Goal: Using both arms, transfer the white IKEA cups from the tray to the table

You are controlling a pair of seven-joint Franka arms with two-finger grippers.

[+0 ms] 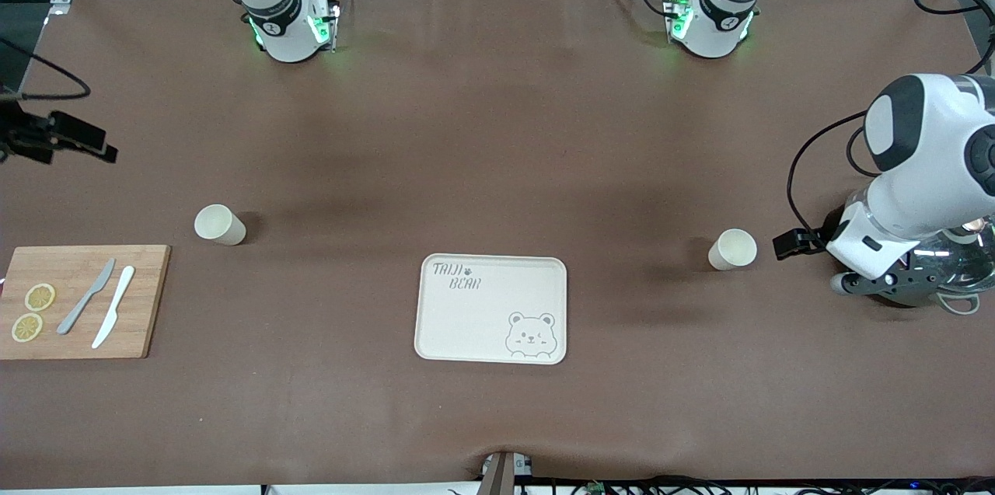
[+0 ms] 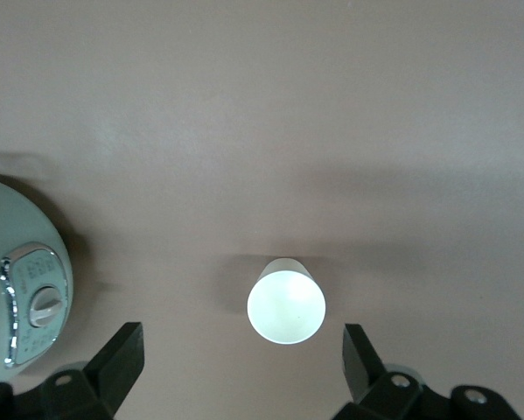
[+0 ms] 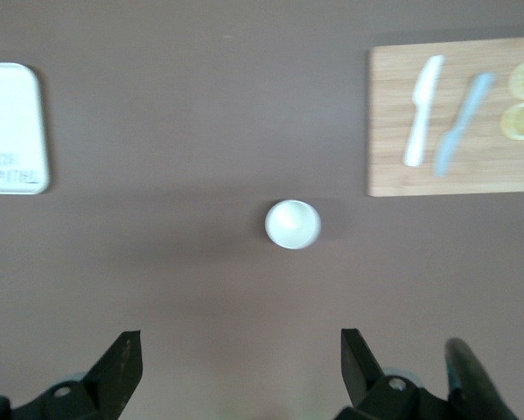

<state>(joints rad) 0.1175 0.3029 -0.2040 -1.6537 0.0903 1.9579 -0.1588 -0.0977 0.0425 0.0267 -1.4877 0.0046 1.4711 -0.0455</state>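
We see two small white round cups (image 1: 220, 224) (image 1: 732, 249) standing on the brown table (image 1: 497, 130). The left gripper (image 2: 244, 367) and right gripper (image 3: 241, 372) are both wide open, holding nothing.

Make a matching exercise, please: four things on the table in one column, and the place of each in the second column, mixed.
1. bear tray
2. lemon slices
3. pot
4. cup toward the right arm's end

A. on the cutting board
B. under the left arm, beside the other cup
C. between both cups, nearer the front camera
D. just above the board in the front view

Pairs: 1-C, 2-A, 3-B, 4-D
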